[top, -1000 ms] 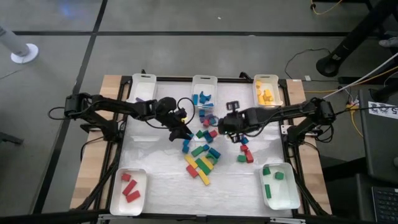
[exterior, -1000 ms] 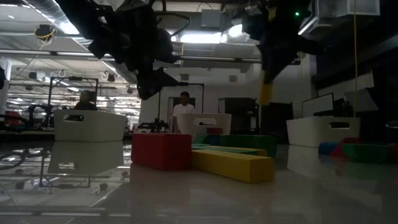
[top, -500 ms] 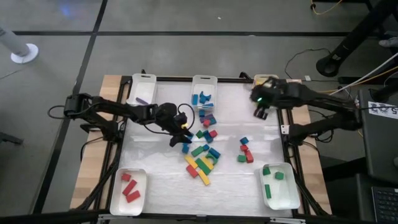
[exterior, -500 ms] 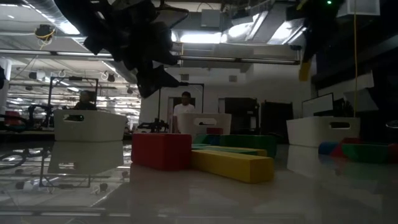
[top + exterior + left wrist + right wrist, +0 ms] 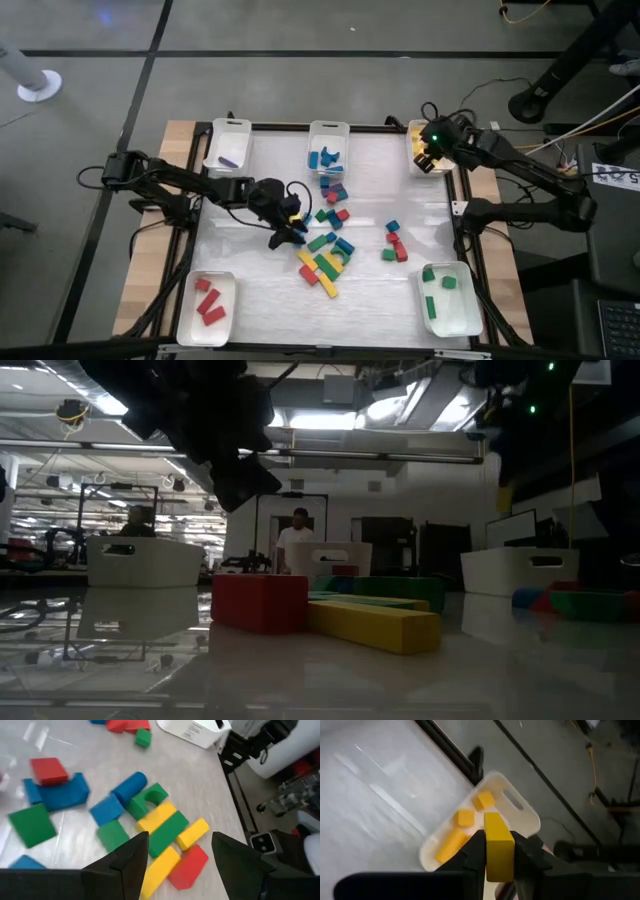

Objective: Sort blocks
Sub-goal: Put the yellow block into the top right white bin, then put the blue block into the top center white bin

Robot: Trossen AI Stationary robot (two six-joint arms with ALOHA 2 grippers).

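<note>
gripping: our right gripper [image 5: 498, 851] has its jaws closed on a yellow block [image 5: 497, 844], held lengthwise between the fingers
right gripper place: we hang over the white yellow-block tray [image 5: 428, 146] at the table's far right corner, above the yellow pieces lying in it
left jaws: our left gripper [image 5: 176, 851] stands open with nothing between its fingers
left gripper place: we hover at the left edge of the mixed pile [image 5: 325, 245] of red, blue, green and yellow blocks in the middle of the table [image 5: 250, 290]
other trays: red blocks lie in the near left tray [image 5: 205, 307], green ones in the near right tray [image 5: 448, 299], blue ones in the far middle tray [image 5: 327, 150]
room: a person [image 5: 295, 540] stands beyond the table
</note>
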